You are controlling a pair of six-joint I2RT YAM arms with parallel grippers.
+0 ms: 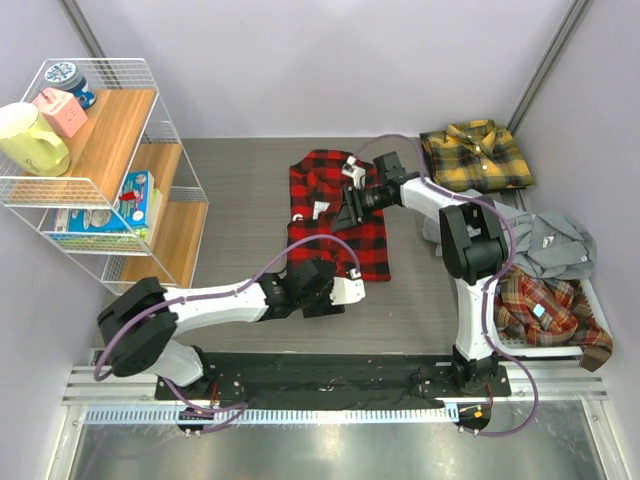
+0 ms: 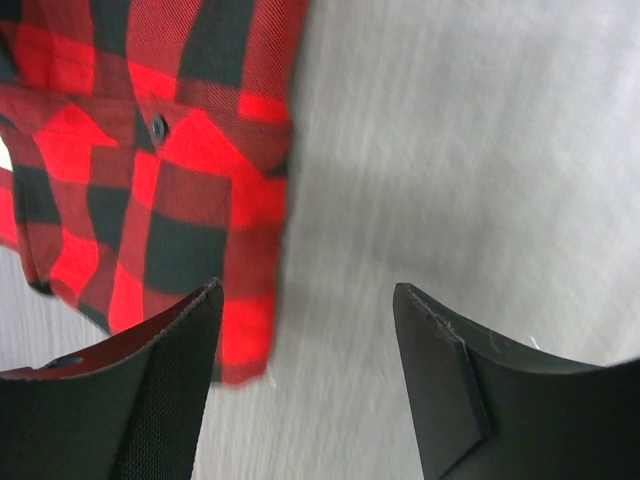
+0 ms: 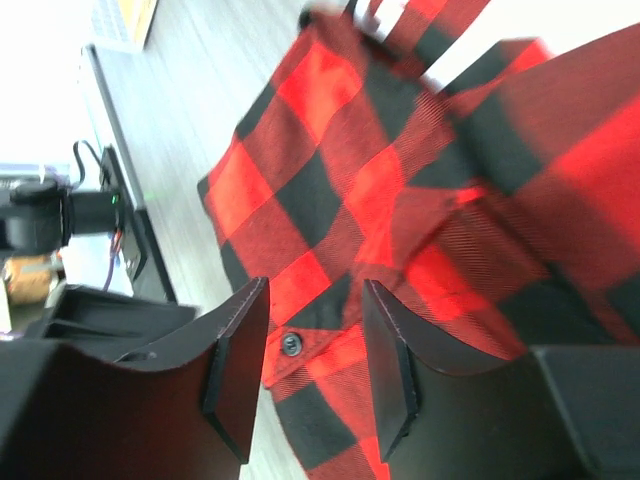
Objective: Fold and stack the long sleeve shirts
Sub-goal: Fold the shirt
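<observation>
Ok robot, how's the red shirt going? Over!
Left gripper open at the red shirt, near edge. Right gripper open above it, far half. Shirt lying on table, not stacked. Yellow plaid shirt apart, far right.

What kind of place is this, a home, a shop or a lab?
Probably a robot lab test cell, not a home: left arm and right arm bolted at the near edge of the table, plain walls boxing it in, a red-and-black shirt spread out between them.
</observation>
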